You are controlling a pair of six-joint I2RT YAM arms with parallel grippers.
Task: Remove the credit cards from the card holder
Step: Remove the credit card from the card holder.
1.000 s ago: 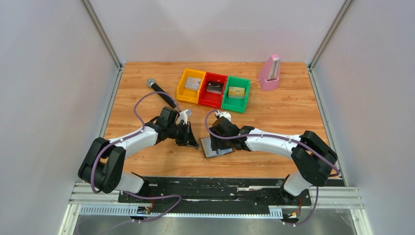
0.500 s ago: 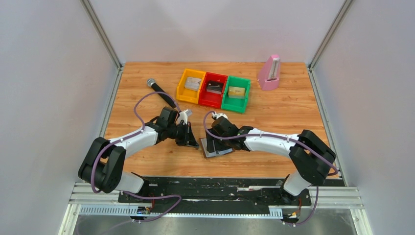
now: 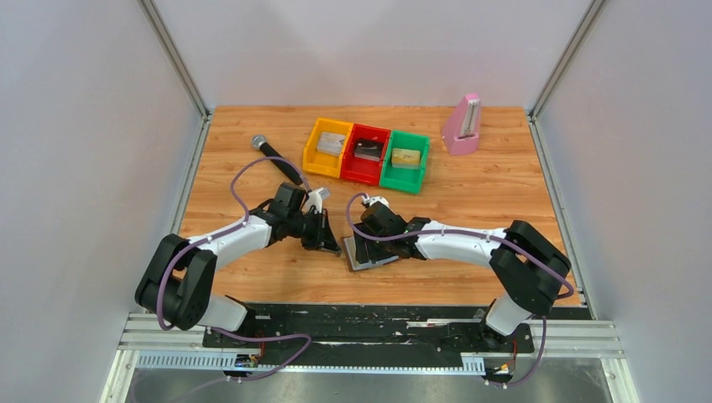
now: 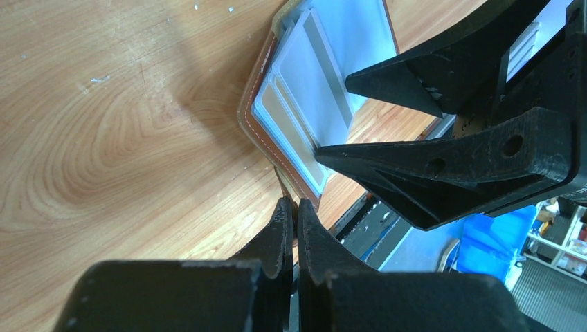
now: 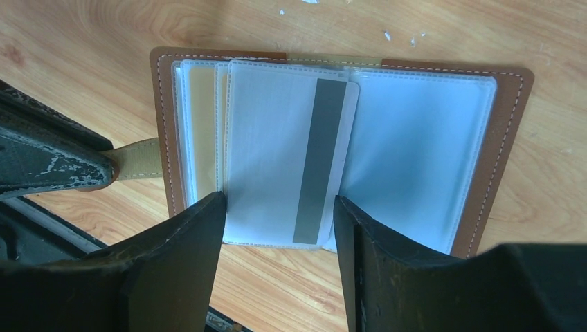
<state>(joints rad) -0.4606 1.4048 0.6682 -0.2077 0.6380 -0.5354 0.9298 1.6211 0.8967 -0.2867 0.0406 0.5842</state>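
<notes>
The card holder (image 3: 374, 254) lies open on the wood, brown rim (image 5: 509, 124) around silvery-blue sleeves (image 4: 311, 97). A white credit card with a grey stripe (image 5: 291, 152) sits in the middle sleeve, and a gold card (image 5: 201, 131) shows in the left pocket. My left gripper (image 3: 332, 245) is shut on the holder's tan strap (image 5: 138, 158), at the holder's left edge (image 4: 292, 204). My right gripper (image 5: 279, 200) stands open over the holder (image 3: 361, 245), with its fingertips (image 5: 208, 214) flanking the near end of the striped card's sleeve.
Yellow (image 3: 327, 147), red (image 3: 365, 154) and green (image 3: 405, 160) bins stand in a row behind, each with something card-like inside. A pink metronome (image 3: 461, 126) is at the back right. A black microphone (image 3: 277, 158) lies at the back left.
The right gripper has slid a little to the left over the holder. The left gripper keeps its hold on the strap and has not moved.
</notes>
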